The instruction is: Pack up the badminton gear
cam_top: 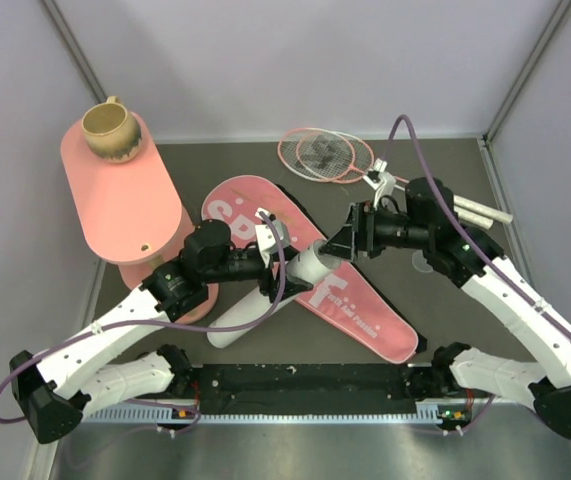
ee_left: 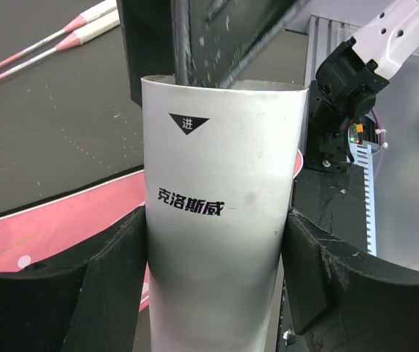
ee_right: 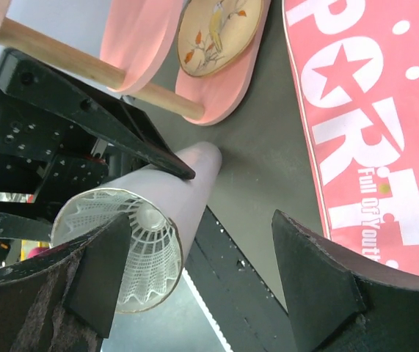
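My left gripper (cam_top: 268, 262) (ee_left: 216, 293) is shut on the long white tube (cam_top: 265, 295) (ee_left: 220, 220), holding it tilted above the pink "SPORT" bag (cam_top: 365, 310) (ee_right: 363, 147). My right gripper (cam_top: 348, 240) (ee_right: 209, 279) is open at the tube's upper mouth. A white shuttlecock (ee_right: 132, 253) sits just inside that mouth, beside one of my right fingers (ee_right: 99, 271). Two pink-framed rackets (cam_top: 323, 152) lie at the back; their shafts show in the left wrist view (ee_left: 62, 37).
The pink oval tiered table (cam_top: 125, 200) stands at the back left with a tan mug (cam_top: 110, 130) on top; a decorated dish (ee_right: 213, 33) sits on its lower tier. White racket grips (cam_top: 480, 212) lie at the right. A black strip (cam_top: 305, 380) runs along the near edge.
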`<state>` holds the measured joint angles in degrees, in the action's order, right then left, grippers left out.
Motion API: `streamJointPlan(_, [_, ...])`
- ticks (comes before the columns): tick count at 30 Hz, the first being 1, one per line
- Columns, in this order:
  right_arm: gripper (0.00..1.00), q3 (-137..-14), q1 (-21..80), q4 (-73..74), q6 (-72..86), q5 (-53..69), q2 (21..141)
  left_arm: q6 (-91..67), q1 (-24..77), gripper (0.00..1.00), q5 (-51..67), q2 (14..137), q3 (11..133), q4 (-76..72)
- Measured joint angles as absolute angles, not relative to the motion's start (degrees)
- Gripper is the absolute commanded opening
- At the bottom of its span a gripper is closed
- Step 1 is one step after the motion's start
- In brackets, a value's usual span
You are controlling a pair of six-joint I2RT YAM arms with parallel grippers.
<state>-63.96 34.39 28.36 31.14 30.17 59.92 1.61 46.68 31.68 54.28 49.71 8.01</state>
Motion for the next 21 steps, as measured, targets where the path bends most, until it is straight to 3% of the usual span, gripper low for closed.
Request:
streamJointPlan(13, [0.78,-58.2,40.3,23.7,33.9,28.1,63.0,1.8,47.0,0.02,32.3,54.3,49.7,9.4])
streamJointPlan(21, [0.84,-59.7,29.6,30.2,31.9,21.1,52.5,1.6,46.9,0.02,31.2,54.3,49.7,8.6])
